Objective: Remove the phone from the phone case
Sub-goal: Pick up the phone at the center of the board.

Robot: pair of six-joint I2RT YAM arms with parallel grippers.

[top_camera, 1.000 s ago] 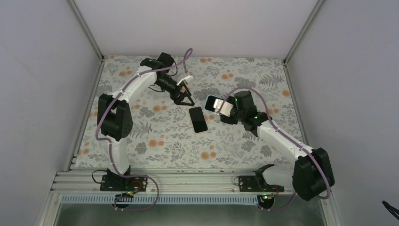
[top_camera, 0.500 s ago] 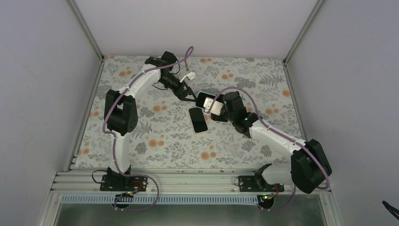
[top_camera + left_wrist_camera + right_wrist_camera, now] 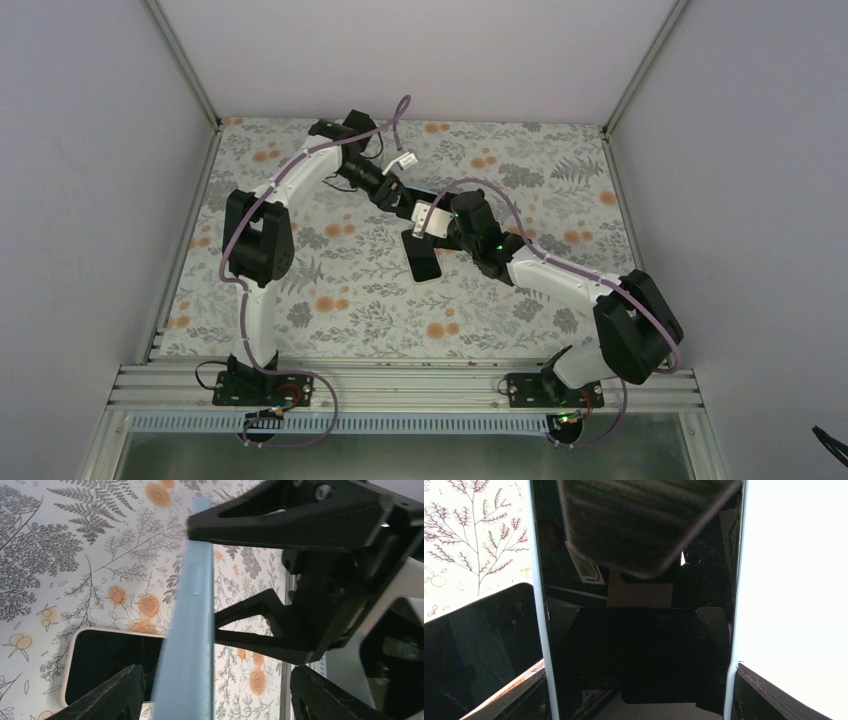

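A phone with a black screen (image 3: pixel 634 630) sits in a light blue case (image 3: pixel 192 610). My right gripper (image 3: pixel 639 672) is shut on the case's long edges and holds it above the table. In the top view the cased phone (image 3: pixel 412 208) hangs between both grippers. My left gripper (image 3: pixel 215 669) is open, and the case stands edge-on between its spread fingers, nearer the left one, with no contact showing. The right gripper's black fingers (image 3: pixel 280 520) clamp the case from the right side of the left wrist view. My left gripper (image 3: pixel 400 200) meets my right gripper (image 3: pixel 418 212) at mid-table.
A second phone (image 3: pixel 422 258) with a black screen and pale rim lies flat on the floral tablecloth (image 3: pixel 330 300) just below the grippers. It also shows in the left wrist view (image 3: pixel 110 665) and in the right wrist view (image 3: pixel 474 650). White walls enclose the table.
My right gripper carried the cased phone left, up to my left gripper. My left gripper shifted only slightly, and its open fingers now straddle the case edge.
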